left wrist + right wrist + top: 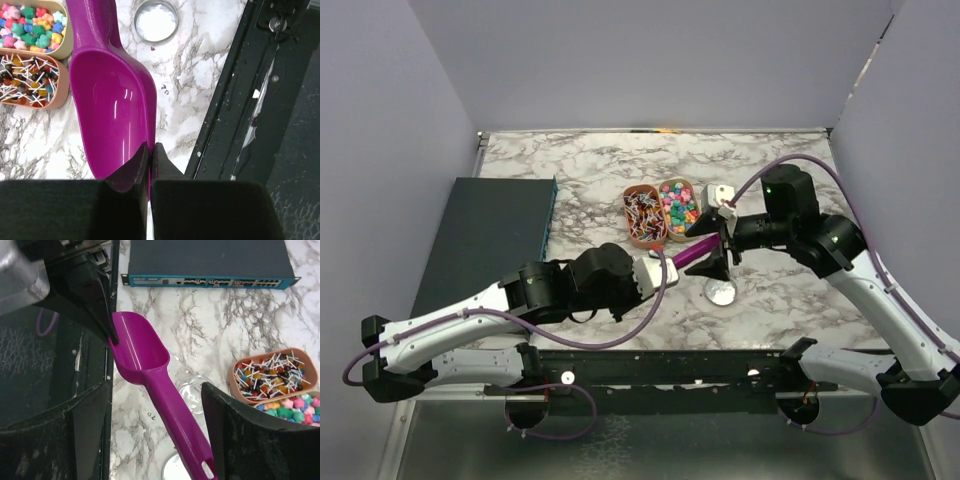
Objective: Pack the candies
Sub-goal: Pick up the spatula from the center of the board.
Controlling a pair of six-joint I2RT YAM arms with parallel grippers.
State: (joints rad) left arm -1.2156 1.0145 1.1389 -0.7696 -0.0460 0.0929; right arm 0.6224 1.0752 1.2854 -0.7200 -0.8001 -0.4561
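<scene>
The candies (679, 200) fill a tan tray at the table's middle; they also show in the left wrist view (31, 26) and the right wrist view (292, 407). My left gripper (655, 269) is shut on the side rim of the empty purple scoop (686, 254), pinching its bowl wall (112, 105) between the fingertips (159, 160). My right gripper (718, 250) is open, with the scoop's handle (175, 410) between its spread fingers (240, 425), not touching them. A clear glass jar (192, 390) stands under the handle.
A second tan tray of lollipops (642, 217) sits left of the candies. A round metal lid (721, 292) lies on the marble near the front rail. A dark network switch (495, 225) lies at the left. The white housing of my right gripper shows right of the trays.
</scene>
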